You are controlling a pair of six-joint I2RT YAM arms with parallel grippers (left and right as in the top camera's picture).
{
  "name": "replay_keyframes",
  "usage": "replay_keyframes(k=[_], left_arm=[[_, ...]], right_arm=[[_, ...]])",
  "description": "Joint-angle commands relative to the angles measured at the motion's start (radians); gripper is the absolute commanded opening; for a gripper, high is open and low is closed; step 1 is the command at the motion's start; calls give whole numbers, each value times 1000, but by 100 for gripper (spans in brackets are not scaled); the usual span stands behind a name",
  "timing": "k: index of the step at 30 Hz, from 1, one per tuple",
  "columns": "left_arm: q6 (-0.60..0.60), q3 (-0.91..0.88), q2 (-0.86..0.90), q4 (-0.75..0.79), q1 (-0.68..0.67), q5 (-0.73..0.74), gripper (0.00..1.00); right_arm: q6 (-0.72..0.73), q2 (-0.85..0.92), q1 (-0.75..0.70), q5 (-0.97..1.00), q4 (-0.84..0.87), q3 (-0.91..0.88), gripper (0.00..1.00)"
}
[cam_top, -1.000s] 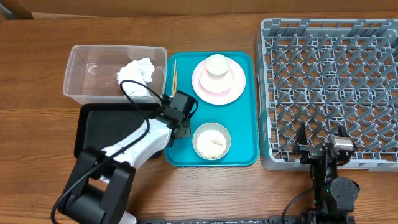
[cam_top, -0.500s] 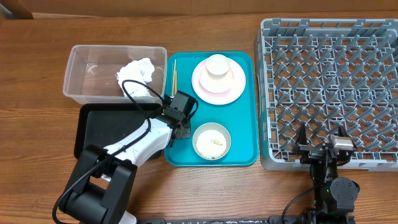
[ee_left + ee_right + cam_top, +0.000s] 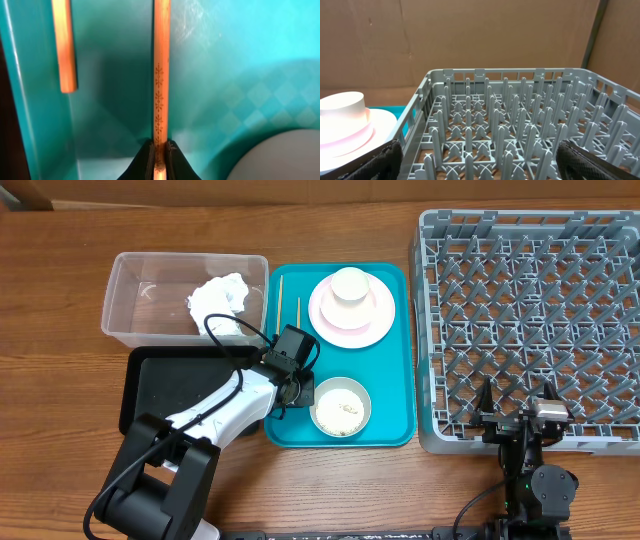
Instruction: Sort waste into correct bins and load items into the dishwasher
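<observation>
Chopsticks lie on the teal tray point(image 3: 395, 395), toward 10 o'clock from its centre. The plain chopstick point(image 3: 64, 45) rests just inside the tray's left wall. The patterned chopstick point(image 3: 160, 75) runs parallel to it, a little apart, and is pinched near its lower end by the left gripper point(image 3: 159, 150), whose dark fingers point(image 3: 146, 159) are closed tight against both its sides. From above, that gripper point(image 3: 290, 388) sits at the tray's 8 o'clock edge.

A bowl point(image 3: 340, 407) with some rice in it stands at 6 o'clock on the tray, just right of the closed fingers. A pink-white plate point(image 3: 372, 320) sits at 1 o'clock, with a small white cup point(image 3: 350, 285) on top.

Off the tray, a clear tub point(image 3: 135, 300) at 10 o'clock holds a crumpled tissue point(image 3: 220, 298). A black tray point(image 3: 165, 385) lies at 8 o'clock. The grey rack point(image 3: 535, 300) stands at 3 o'clock.

The right gripper point(image 3: 515, 402) hangs at the rack's 6 o'clock rim, jaws spread wide and holding nothing.
</observation>
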Motion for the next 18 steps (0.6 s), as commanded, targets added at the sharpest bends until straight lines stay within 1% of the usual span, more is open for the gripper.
replay_keyframes(k=[1, 3, 5, 10, 13, 18], left_arm=[[15, -10, 14, -13, -10, 40, 12], [15, -5, 14, 2, 2, 28, 17], [15, 10, 14, 7, 14, 1, 27], [15, 69, 14, 9, 42, -26, 40], [15, 93, 14, 22, 52, -31, 41], [15, 93, 16, 104, 58, -37, 42]], right_arm=[[-6, -7, -2, 6, 3, -10, 100], [-6, -7, -2, 6, 3, -10, 100], [-6, -7, -2, 6, 3, -10, 100], [-6, -7, -2, 6, 3, -10, 100], [-6, -7, -2, 6, 3, -10, 100], [-6, -7, -2, 6, 3, -10, 100]])
